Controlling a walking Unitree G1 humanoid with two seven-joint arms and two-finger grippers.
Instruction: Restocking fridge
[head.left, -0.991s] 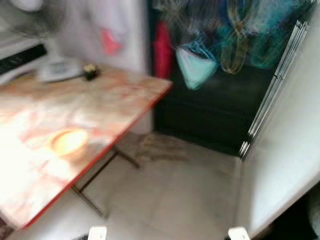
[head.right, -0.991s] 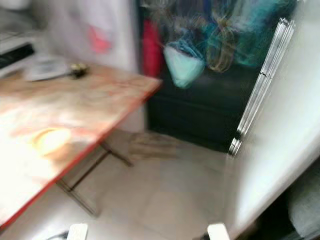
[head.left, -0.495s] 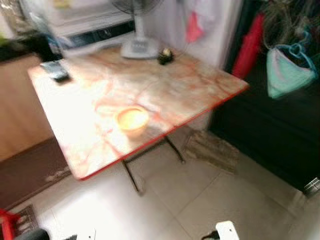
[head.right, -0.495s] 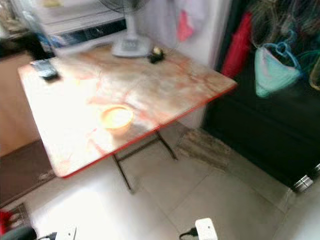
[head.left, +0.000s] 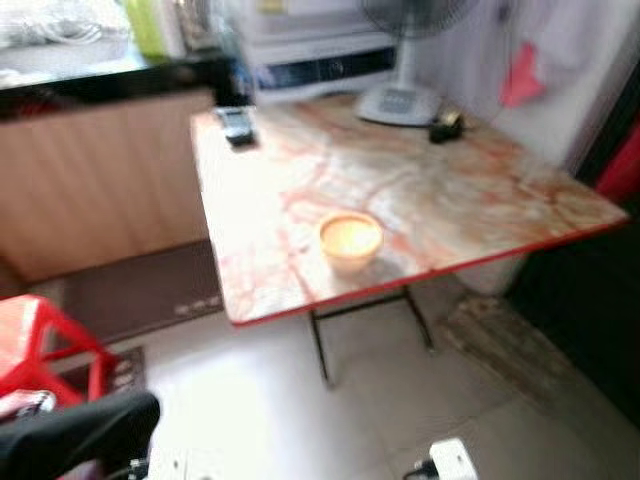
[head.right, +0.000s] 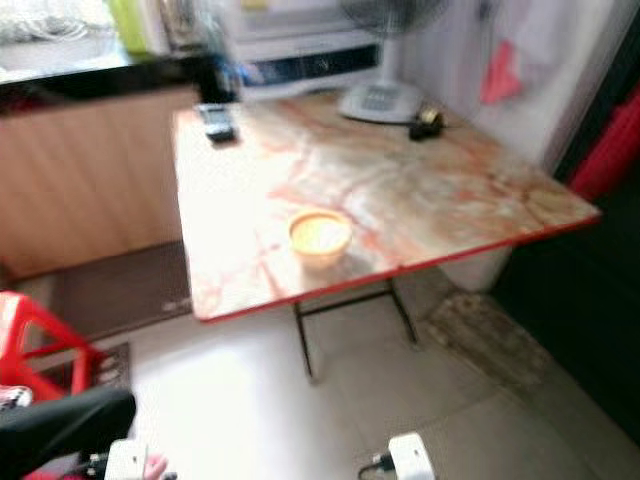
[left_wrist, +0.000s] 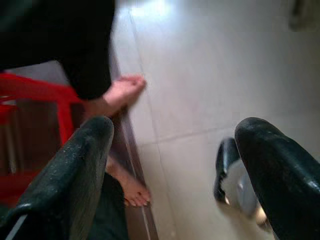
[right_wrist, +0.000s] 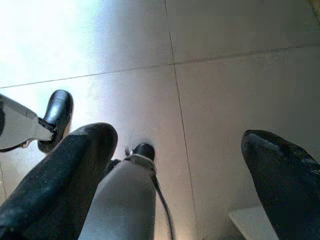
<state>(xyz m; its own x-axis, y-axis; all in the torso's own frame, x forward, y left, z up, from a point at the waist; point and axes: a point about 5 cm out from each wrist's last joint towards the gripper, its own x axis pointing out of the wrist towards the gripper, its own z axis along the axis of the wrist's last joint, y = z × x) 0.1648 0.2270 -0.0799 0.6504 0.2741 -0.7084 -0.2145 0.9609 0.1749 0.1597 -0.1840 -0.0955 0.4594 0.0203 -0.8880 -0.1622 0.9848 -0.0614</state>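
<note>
A small orange-yellow bowl (head.left: 350, 238) stands near the front edge of a folding table (head.left: 450, 200) with a marbled top and red rim. My left gripper (left_wrist: 175, 145) hangs low over the pale tiled floor, open, nothing between its black fingers (left_wrist: 75, 170). My right gripper (right_wrist: 177, 145) also hangs over the tiles, open and empty. The pictures are blurred.
On the table's far side are a fan base (head.left: 398, 103), a remote (head.left: 235, 125) and a small dark object (head.left: 446, 126). A wooden counter (head.left: 100, 180) is at the left. A red stool (head.left: 40, 335) and a person's black-trousered leg (head.left: 75, 435) with bare foot (left_wrist: 120, 95) are close on my left.
The camera has swung left: the table has slid rightward in the picture, the white door and most of the dark doorway have left the frame, and the counter, red stool and person's leg have come in.
</note>
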